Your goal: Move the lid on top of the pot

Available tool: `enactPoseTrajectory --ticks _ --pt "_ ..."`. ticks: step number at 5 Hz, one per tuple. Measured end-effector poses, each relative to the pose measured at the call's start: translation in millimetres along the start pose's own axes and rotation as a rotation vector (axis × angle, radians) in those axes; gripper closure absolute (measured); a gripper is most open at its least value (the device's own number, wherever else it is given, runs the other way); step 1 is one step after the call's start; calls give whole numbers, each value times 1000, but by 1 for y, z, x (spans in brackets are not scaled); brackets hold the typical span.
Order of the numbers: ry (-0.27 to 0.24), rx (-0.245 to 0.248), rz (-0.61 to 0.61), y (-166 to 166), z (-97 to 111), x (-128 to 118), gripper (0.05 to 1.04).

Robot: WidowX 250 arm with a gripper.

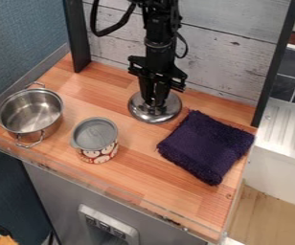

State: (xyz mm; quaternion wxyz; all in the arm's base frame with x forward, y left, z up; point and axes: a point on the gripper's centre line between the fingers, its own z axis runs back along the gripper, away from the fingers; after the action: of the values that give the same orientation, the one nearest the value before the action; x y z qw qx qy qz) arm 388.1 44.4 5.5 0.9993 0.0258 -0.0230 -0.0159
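And there was the tool (154,101), upper centre of the frame, right down over the round, shiny metal lid (155,116), though how far open it was, or whether it had hold of anything, I couldn't tell. The lid lay on the pale-striped wooden counter (134,174); the deep, brushed-steel pot (31,112) with looped wire handles sat uncovered at left. So the lift, the carry and the placing were all left to do! Lower right of the lid: a shaggy, dark purple folded cloth (206,146).
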Motion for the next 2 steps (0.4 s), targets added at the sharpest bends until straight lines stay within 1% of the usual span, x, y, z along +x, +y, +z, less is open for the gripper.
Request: enactPoseTrajectory --ticks 1,2 --pt "14 -15 -2 -2 2 -1 799" --pt "14 -46 36 0 18 1 799"
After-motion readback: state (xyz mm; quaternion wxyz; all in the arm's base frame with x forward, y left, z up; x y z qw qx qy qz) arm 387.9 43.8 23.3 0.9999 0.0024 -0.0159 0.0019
